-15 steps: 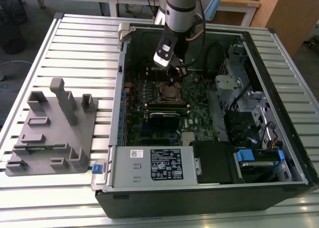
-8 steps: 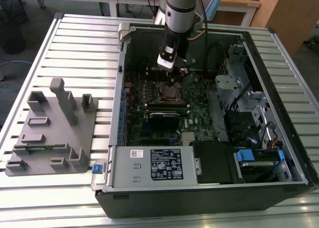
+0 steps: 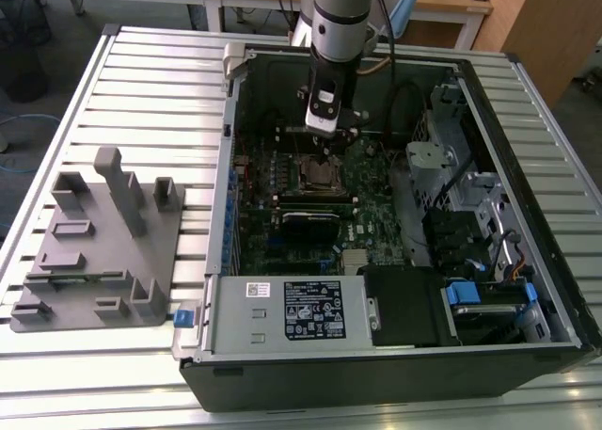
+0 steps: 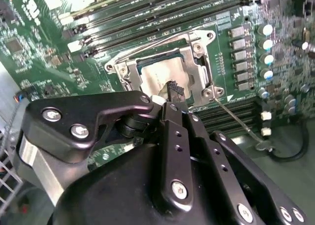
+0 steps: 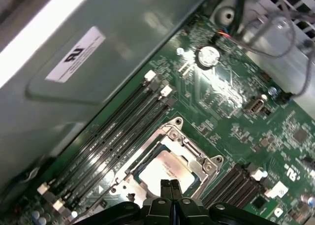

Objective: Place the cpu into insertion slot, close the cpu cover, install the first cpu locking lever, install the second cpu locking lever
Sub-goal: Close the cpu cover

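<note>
The cpu (image 4: 158, 73) sits in the insertion slot (image 4: 114, 67), with the cpu cover (image 4: 203, 62) lying flat around its top. The tool (image 5: 170, 184) hovers just above, closed and empty. The chip is judged light, rigid and fragile: grip its edges only.

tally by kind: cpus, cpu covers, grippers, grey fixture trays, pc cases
cpu: 1
cover: 1
gripper: 1
grey tray: 1
pc case: 1
total: 5
</note>
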Tool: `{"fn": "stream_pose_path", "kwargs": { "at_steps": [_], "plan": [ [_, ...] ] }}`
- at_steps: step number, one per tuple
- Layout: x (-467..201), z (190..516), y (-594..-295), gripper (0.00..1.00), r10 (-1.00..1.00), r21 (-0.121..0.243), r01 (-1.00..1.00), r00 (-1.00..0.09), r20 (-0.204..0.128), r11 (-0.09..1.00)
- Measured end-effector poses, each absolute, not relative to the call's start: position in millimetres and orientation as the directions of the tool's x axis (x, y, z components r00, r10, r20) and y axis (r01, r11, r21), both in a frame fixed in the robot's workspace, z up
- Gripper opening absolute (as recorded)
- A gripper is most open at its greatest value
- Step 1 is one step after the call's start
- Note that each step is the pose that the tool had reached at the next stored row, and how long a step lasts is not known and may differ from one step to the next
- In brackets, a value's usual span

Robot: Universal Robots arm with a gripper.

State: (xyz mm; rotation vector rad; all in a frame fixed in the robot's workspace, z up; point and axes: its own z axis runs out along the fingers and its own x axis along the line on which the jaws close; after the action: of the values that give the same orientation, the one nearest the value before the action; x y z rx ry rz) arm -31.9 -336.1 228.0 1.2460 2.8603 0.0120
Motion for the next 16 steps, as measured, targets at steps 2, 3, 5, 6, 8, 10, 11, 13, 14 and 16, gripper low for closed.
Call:
{"fn": "stream_pose_path", "kwargs": {
  "at_steps": [2,3,5,6,8,10,11,13,14,16],
  "plan": [
    [-31.9,228.0,-336.1,0.11,0.728,0.016,0.728,-0.685,-0.017,0.685],
    [-31.9,228.0,-336.1,0.11,0.728,0.016,0.728,-0.685,-0.017,0.685],
    [-31.9,228.0,-336.1,0.11,0.728,0.016,0.728,-0.685,-0.017,0.685],
    [-31.9,228.0,-336.1,0.11,0.728,0.016,0.728,-0.685,-0.017,0.685],
    [-31.9,228.0,-336.1,0.11,0.728,0.016,0.728,-0.685,-0.017,0.685],
    [-31.9,228.0,-336.1,0.11,0.728,0.016,0.728,-0.685,-0.017,0.685],
    [-31.9,228.0,-336.1,0.11,0.728,0.016,0.727,-0.686,-0.017,0.686],
    [-31.9,228.0,-336.1,0.11,0.720,0.016,0.720,-0.694,-0.017,0.694],
    [-31.9,228.0,-336.1,0.11,0.713,0.016,0.713,-0.701,-0.017,0.701],
    [-31.9,228.0,-336.1,0.11,0.695,0.016,0.695,-0.718,-0.017,0.719]
  ]
}}
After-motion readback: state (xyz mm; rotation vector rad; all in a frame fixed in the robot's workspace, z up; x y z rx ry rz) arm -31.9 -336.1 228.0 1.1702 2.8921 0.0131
